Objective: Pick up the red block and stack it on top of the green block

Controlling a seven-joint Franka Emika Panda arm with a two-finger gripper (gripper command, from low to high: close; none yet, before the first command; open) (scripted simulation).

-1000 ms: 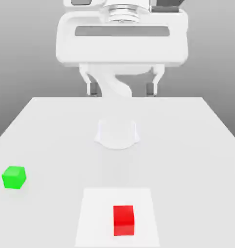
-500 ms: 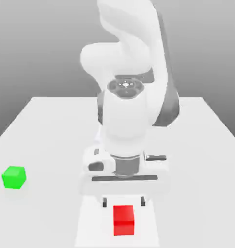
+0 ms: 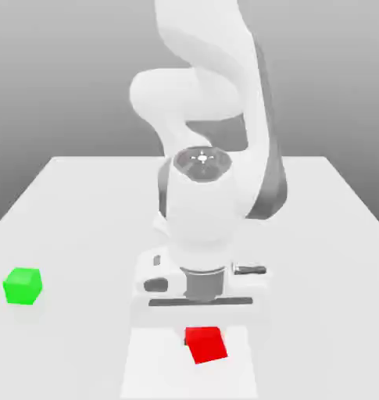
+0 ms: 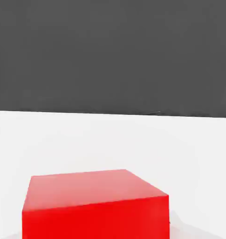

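Red block (image 3: 205,344) skewed beneath the tool (image 3: 202,326), no writing.

In the exterior view the end effector (image 3: 202,332) drops low at bottom centre, and the white hand body covers its fingers almost completely. The red block (image 3: 206,344) peeks out beneath, its upper edge tucked behind that hand, so any contact there is impossible to judge. The arm runs off the top of the frame. In the hand view, the red block (image 4: 93,205) is cut by the bottom edge.
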